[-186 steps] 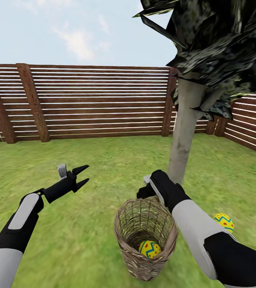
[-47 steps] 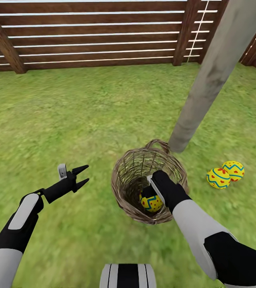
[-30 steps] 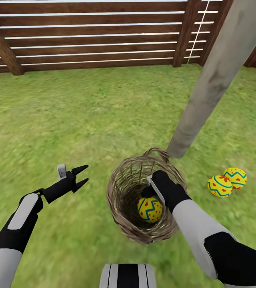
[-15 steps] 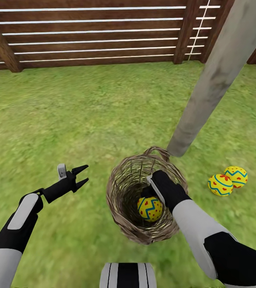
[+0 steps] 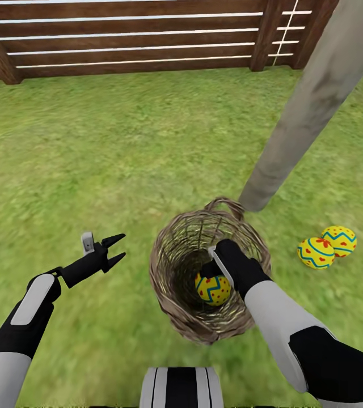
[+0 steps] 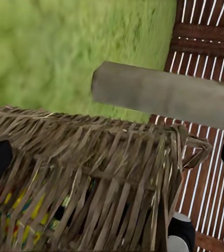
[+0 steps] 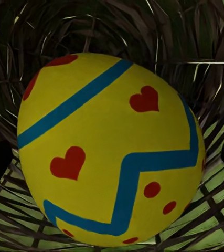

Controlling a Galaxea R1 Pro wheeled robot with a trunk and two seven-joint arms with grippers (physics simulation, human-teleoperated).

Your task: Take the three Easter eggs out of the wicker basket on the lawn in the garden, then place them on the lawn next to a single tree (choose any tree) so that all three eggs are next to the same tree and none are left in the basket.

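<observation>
Head looks down – wrists close on wicker basket (image 5: 173, 266), shared

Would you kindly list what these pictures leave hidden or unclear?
- Head view: the right gripper's fingertips, sunk in the basket behind the wrist and egg; open or shut is unclear.
- Head view: the tree crown, cut by the top edge.
- Left wrist view: the egg, mostly screened by weave.

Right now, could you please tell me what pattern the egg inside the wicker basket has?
Yellow egg with blue zigzag bands, red hearts and dots; clearest in the right wrist view.
</observation>
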